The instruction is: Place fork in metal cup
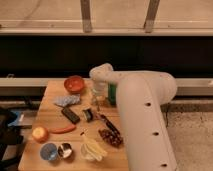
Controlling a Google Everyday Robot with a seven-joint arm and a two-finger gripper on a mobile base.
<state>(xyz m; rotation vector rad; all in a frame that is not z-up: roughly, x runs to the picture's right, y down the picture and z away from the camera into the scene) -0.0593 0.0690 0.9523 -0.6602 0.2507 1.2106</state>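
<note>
Wooden table [52, 116]: fork [97, 105] beneath end effector [98, 94].

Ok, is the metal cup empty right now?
Looks empty: the metal cup shows only its shiny inside. The gripper hangs over the table's far middle, away from it.
</note>
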